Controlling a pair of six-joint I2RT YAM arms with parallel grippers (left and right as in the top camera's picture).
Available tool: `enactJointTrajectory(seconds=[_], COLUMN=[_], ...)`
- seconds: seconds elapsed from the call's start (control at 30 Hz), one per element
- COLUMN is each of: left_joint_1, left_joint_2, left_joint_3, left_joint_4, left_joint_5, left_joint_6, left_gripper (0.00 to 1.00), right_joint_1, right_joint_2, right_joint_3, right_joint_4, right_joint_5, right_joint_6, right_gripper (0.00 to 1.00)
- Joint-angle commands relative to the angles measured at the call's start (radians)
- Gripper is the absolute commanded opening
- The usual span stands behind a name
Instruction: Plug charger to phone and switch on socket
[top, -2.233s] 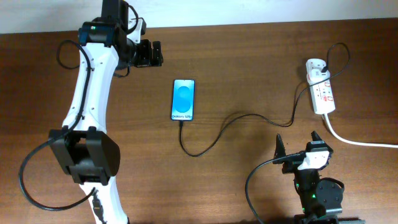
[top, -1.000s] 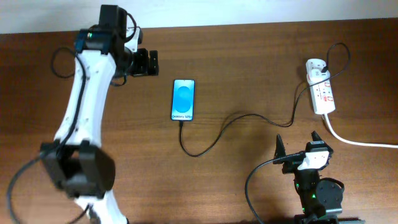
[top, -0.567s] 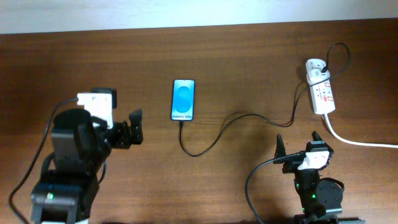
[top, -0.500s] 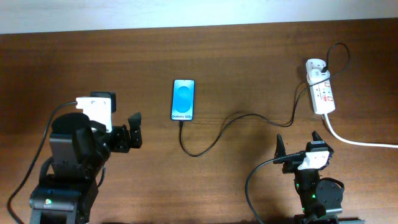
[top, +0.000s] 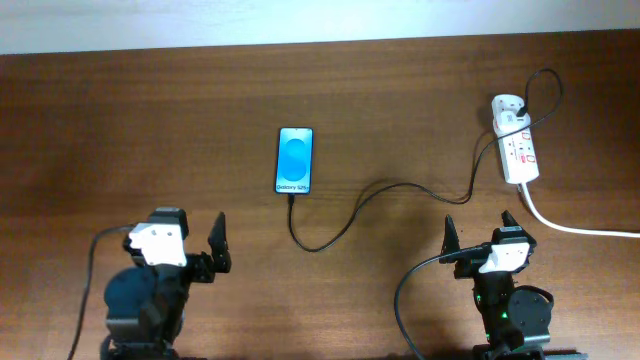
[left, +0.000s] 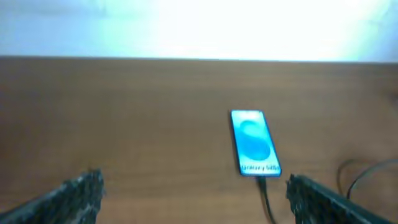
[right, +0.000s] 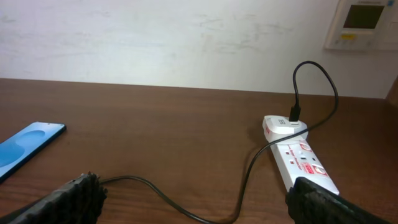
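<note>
Left jaws spread wide, empty, raised at near-left of table (top: 400, 90). Right jaws equally wide, empty, near-right. Phone (top: 295, 160) flat mid-table, screen lit; charger (top: 340, 225) meets its near end, trails right to socket (top: 516, 145), far right.

phone (top: 295, 160) screen: dark text, looks like "galaxy s25"; socket (top: 516, 148) red markings unreadable.

Overhead looks down; both wrist views share the phone (top: 295, 160).
</note>
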Motion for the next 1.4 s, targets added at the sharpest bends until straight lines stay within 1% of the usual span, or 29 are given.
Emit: enactJointTrajectory(seconds=[0.0, 0.03, 0.13, 0.2, 0.33, 0.4, 0.47, 0.57, 0.6, 0.7, 0.97, 1.03, 1.37], left_joint_1=[0.007, 0.007, 0.007, 0.007, 0.007, 0.008, 0.008, 0.008, 0.008, 0.008, 0.008, 0.008, 0.008], left_joint_2=[-0.108, -0.143, -0.255, -0.317, -0.403, -0.406, -0.406, -0.406, -0.406, -0.406, -0.406, -0.406, -0.406], left_joint_3=[-0.138, -0.177, -0.300, -0.365, -0.424, -0.469, -0.491, -0.491, -0.491, -0.491, -0.491, -0.490, -0.490], left_joint_4=[0.089, 0.119, 0.272, 0.339, 0.353, 0.439, 0.489, 0.484, 0.464, 0.340, 0.339, 0.338, 0.338], left_joint_5=[-0.010, -0.011, -0.011, -0.030, -0.119, -0.143, -0.170, -0.248, -0.250, -0.250, -0.245, -0.227, -0.220], left_joint_6=[0.016, 0.016, 0.016, 0.016, 0.016, 0.016, 0.016, 0.016, 0.016, 0.016, 0.019, 0.074, 0.057], left_gripper=[0.99, 0.99, 0.99, 0.99, 0.99, 0.99, 0.99, 0.99, 0.99, 0.99, 0.99, 0.99, 0.99], right_joint_1=[0.006, 0.006, 0.006, 0.006, 0.006, 0.006, 0.006, 0.006, 0.006, 0.006, 0.006, 0.006, 0.006], right_joint_2=[-0.008, -0.008, -0.008, -0.008, -0.008, -0.008, -0.008, -0.008, -0.008, -0.008, -0.008, -0.008, -0.008], right_joint_3=[-0.005, -0.005, -0.005, -0.005, -0.005, -0.005, -0.005, -0.005, -0.005, -0.005, -0.005, -0.005, -0.005], right_joint_4=[-0.006, -0.006, -0.006, -0.006, -0.006, -0.006, -0.006, -0.006, -0.006, -0.006, -0.006, -0.006, -0.006], right_joint_5=[0.012, 0.012, 0.012, 0.012, 0.012, 0.012, 0.012, 0.012, 0.012, 0.012, 0.012, 0.012, 0.012], right_joint_6=[0.007, 0.007, 0.007, 0.007, 0.007, 0.007, 0.007, 0.007, 0.007, 0.007, 0.007, 0.007, 0.007], right_gripper=[0.98, 0.98, 0.98, 0.98, 0.98, 0.98, 0.98, 0.98, 0.98, 0.98, 0.99, 0.99, 0.99])
